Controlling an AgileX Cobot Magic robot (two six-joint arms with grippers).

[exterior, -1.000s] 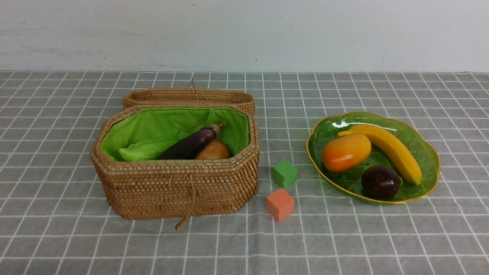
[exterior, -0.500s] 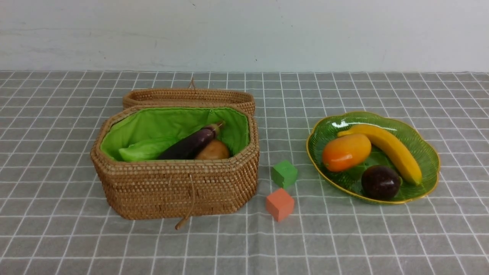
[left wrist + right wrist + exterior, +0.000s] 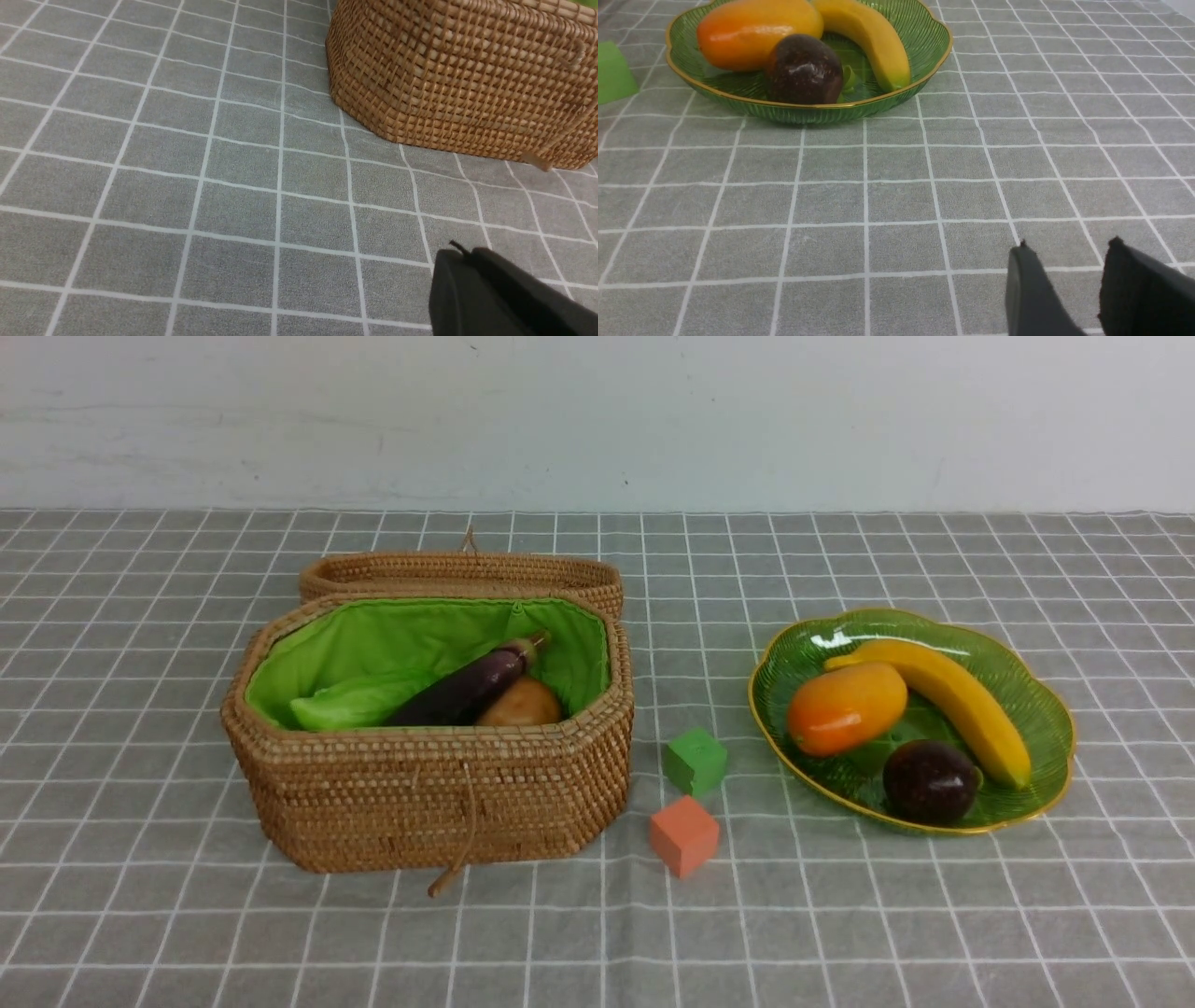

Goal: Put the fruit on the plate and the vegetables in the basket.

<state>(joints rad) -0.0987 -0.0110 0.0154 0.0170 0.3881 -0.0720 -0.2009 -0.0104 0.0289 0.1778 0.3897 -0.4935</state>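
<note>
**A:** Status on the fruit?

**B:** All on your shallow green ribbed glass plate with the gold rim (image 3: 1046, 709), right side of the counter (image 3: 840, 915). Long yellow banana (image 3: 952, 700) lies along the far side, orange-yellow oval mango (image 3: 845, 707) to its left, round dark purple mangosteen (image 3: 931, 781) at the near edge.

**A:** Vegetables?

**B:** Inside the brown woven rattan basket with green cloth lining (image 3: 429, 793), on the left, lid (image 3: 462, 571) folded back. You can see the glossy purple eggplant (image 3: 462, 691) leaning over the tan potato (image 3: 521, 706), light green ridged vegetable (image 3: 350, 702) to their left. Can't make out a radish.

**A:** Anything loose?

**B:** Small green cube (image 3: 695, 761) and orange cube (image 3: 684, 835) on the cloth between basket and plate, close together.

**A:** Claws?

**B:** Left claw (image 3: 460, 254): fingers pressed together, empty, above the counter, well short of the basket. Right claw (image 3: 1069, 249): fingers apart with a gap, holding nothing, well short of the plate.
</note>
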